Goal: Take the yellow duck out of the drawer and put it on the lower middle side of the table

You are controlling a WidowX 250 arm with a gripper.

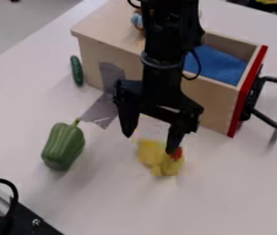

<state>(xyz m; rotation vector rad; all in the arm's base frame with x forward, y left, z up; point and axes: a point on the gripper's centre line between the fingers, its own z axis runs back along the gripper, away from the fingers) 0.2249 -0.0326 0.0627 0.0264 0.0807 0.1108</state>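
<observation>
The black gripper (149, 142) stood with its two fingers spread apart and seemed to grasp nothing, while the yellow duck (156, 160) was just under it on the smooth, pale table (233, 193), outside the drawer (247, 94). The placing step looked almost finished, so the next move probably called for a straight, gentle lift without pushing the duck. The duck was rounded with a red beak, and the drawer had plain wooden walls and a flat red front.
</observation>
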